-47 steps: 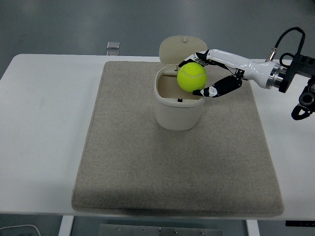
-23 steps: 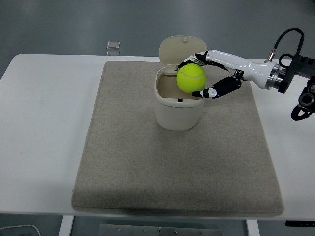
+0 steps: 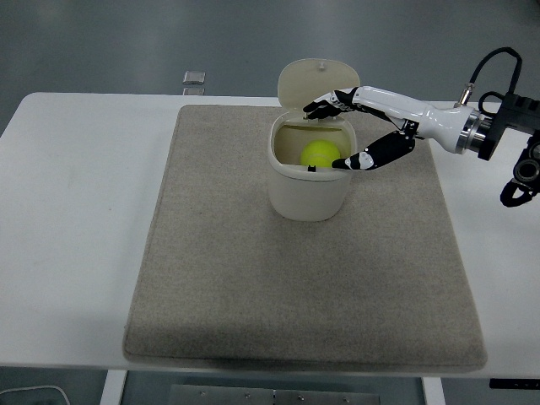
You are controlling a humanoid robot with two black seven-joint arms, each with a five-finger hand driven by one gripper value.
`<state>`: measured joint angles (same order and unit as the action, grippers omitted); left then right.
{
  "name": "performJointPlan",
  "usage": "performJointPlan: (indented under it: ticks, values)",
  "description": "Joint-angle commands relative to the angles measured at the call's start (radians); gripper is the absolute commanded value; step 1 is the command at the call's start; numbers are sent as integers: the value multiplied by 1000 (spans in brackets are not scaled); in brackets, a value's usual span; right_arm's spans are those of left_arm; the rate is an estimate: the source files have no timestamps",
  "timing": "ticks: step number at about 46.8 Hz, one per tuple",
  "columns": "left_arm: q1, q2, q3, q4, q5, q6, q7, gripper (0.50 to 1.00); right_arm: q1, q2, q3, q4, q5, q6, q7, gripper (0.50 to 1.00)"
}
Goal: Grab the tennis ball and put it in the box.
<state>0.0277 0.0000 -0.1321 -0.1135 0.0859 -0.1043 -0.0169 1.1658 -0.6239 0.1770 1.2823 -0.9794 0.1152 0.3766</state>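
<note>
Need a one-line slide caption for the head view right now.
Tennis ball lies inside the open-lidded cream box on the beige mat; the right hand hovers open above the rim.

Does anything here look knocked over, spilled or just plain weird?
Nothing stands out. The box stands upright on the mat with its lid tipped open, and the tennis ball sits inside. The right hand hovers open over the rim. A small object lies at the table's far edge.

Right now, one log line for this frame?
stage: release | tennis ball: inside box | right hand: open above box | left: not in view
</note>
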Motion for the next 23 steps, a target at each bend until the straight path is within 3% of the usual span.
performJointPlan:
  ticks: [1, 4, 14, 23]
  values:
    - [0, 0, 0, 0, 0, 0, 0, 992, 2, -7, 1, 3, 39, 15, 1, 862]
    - [0, 0, 0, 0, 0, 0, 0, 992, 3, -14, 1, 3, 97, 49, 1, 897]
    - [0, 0, 0, 0, 0, 0, 0, 992, -1, -82, 1, 2, 228, 188, 1, 899]
    - [0, 0, 0, 0, 0, 0, 0, 992, -18, -106, -4, -17, 327, 218, 1, 899]
